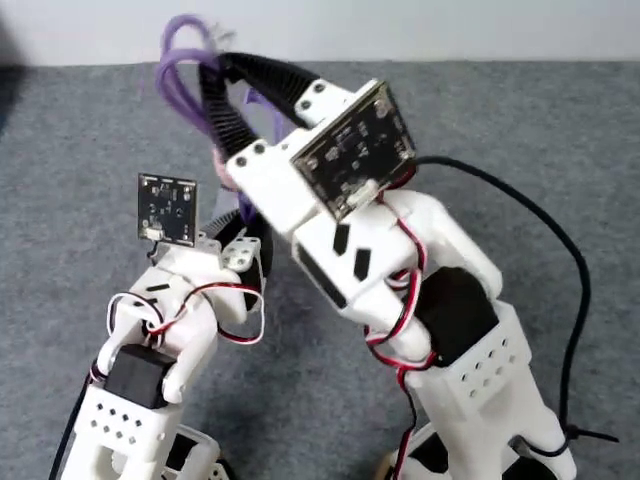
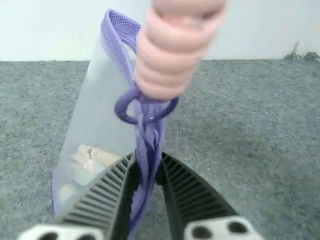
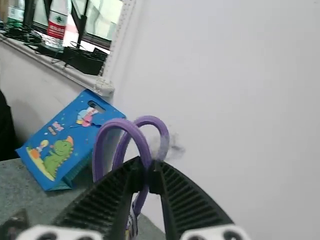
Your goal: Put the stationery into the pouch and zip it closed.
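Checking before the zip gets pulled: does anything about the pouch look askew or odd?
Yes. The pouch is not lying flat: it stands tilted on edge, its purple trim pinched in the left gripper, with the stationery slumped into its lower corner. The right gripper is shut on a purple loop.

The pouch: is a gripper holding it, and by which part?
Both hold it. The left gripper pinches the pouch at its purple edge; the right gripper pinches its purple loop.

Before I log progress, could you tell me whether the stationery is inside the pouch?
Inside: the pale stationery shows through the clear wall of the pouch in the left wrist view.
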